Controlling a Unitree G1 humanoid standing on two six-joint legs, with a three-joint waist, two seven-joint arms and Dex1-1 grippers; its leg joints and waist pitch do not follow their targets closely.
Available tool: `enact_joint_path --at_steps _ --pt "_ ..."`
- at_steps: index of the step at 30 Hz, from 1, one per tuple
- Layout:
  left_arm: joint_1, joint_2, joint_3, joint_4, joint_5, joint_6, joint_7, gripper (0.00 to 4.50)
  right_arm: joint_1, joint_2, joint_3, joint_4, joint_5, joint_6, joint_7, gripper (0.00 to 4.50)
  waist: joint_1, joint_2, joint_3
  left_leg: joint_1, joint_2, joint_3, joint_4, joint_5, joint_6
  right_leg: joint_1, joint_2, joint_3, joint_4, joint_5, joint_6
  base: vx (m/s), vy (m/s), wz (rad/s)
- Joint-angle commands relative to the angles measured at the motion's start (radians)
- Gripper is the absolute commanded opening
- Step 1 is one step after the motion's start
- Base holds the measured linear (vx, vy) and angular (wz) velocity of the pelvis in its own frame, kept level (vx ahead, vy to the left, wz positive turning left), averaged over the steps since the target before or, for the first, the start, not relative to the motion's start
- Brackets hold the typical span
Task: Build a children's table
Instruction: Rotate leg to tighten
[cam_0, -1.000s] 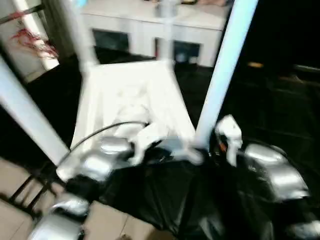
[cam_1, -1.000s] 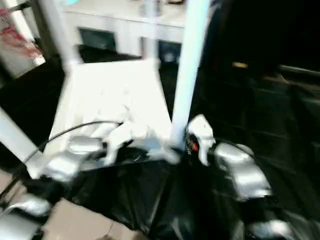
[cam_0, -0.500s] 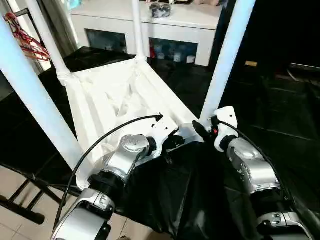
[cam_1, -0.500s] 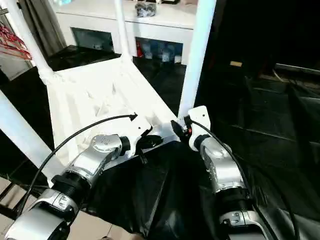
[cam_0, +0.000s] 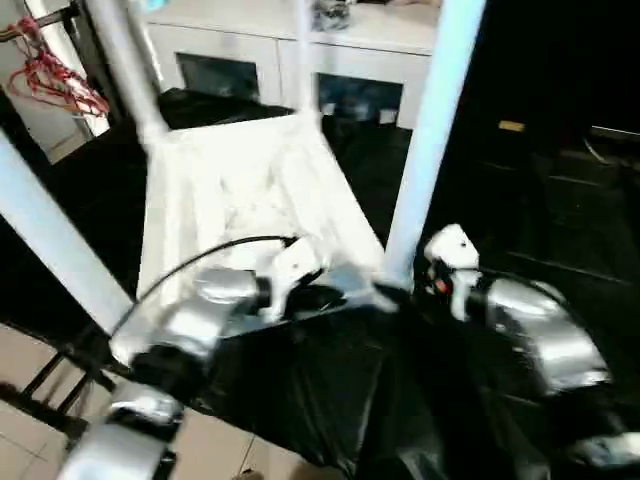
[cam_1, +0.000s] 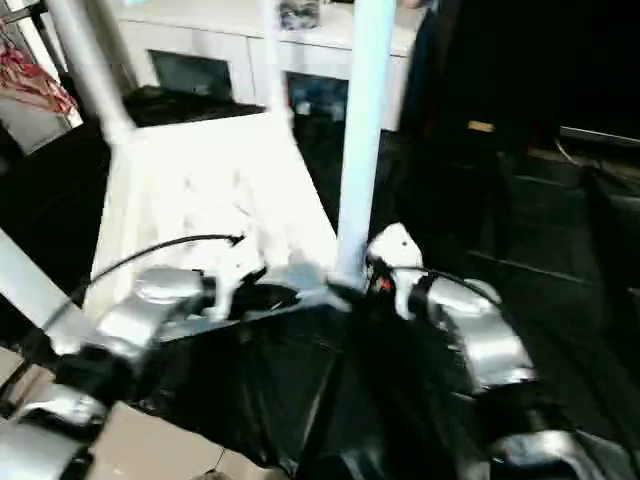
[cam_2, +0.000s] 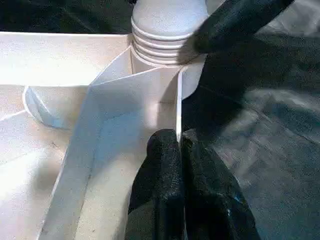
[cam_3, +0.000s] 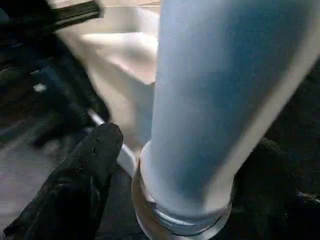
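At frame centre the upside-down tabletop lies on black sheeting, left gripper pinched shut on its near rim, right gripper spread loosely around the near-right leg; best keep the rim clamped while checking that leg's seating.

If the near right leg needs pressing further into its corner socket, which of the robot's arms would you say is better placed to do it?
Probably the right. The right gripper sits at the base of the near right leg, one finger beside it, while the left gripper is shut on the tabletop's thin rim, steadying it.
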Motion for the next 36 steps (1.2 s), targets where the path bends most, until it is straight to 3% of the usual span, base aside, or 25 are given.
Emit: enact_joint_path --at_steps 1,9,10,14,28,31,33,36 --pt "-0.012 0.019 -0.011 -0.044 -0.029 -0.026 -0.067 0.0 0.019 -0.028 0.054 -0.04 0.012 0.002 0.098 3.66 0.003 -0.014 -0.061 0.006 0.039 -0.006 -0.066 -0.171 0.074 0.058 -0.065 0.044 -0.069 -0.177 -0.224 0.0 0.0 0.0" --pt "-0.002 0.071 -0.016 -0.063 -0.044 -0.024 -0.175 0.0 0.028 -0.063 0.084 -0.07 0.024 0.022 0.169 3.66 0.004 -0.014 -0.059 0.006 0.042 -0.007 -0.069 -0.18 0.066 0.056 -0.067 0.044 -0.07 -0.209 -0.222 0.0 0.0 0.0" --pt "-0.001 0.074 -0.014 -0.06 -0.043 -0.03 -0.179 0.0 0.03 -0.065 0.089 -0.076 0.022 0.022 0.175 3.4 0.004 -0.013 -0.059 0.007 0.041 -0.007 -0.069 -0.186 0.064 0.054 -0.066 0.044 -0.072 -0.215 -0.222 0.0 0.0 0.0" --pt "-0.001 0.079 -0.014 -0.056 -0.048 -0.033 -0.183 0.0 0.03 -0.065 0.093 -0.08 0.021 0.03 0.183 3.08 0.006 -0.016 -0.059 0.007 0.04 -0.006 -0.069 -0.182 0.058 0.056 -0.067 0.045 -0.071 -0.213 -0.219 0.0 0.0 0.0" --pt "0.006 0.079 -0.005 -0.062 -0.049 -0.028 -0.183 0.0 0.037 -0.075 0.114 -0.092 0.012 0.034 0.191 2.15 0.01 -0.018 -0.061 0.006 0.039 -0.006 -0.066 -0.163 0.062 0.057 -0.066 0.045 -0.068 -0.193 -0.219 0.0 0.0 0.0" --pt "0.009 0.081 -0.003 -0.064 -0.049 -0.026 -0.182 0.0 0.04 -0.073 0.114 -0.092 0.016 0.046 0.19 2.15 0.011 -0.017 -0.061 0.006 0.04 -0.006 -0.066 -0.16 0.064 0.057 -0.066 0.044 -0.067 -0.191 -0.221 0.0 0.0 0.0" --pt "0.009 0.082 -0.002 -0.064 -0.049 -0.025 -0.18 0.0 0.035 -0.064 0.104 -0.088 0.034 0.081 0.184 2.64 0.011 -0.017 -0.061 0.006 0.039 -0.006 -0.066 -0.16 0.065 0.058 -0.065 0.044 -0.067 -0.19 -0.222 0.0 0.0 0.0" --pt "0.01 0.08 -0.002 -0.066 -0.048 -0.025 -0.177 0.0 0.027 -0.058 0.094 -0.082 0.048 0.084 0.183 2.81 0.011 -0.015 -0.061 0.006 0.04 -0.006 -0.066 -0.167 0.061 0.057 -0.067 0.044 -0.068 -0.198 -0.221 0.0 0.0 0.0"
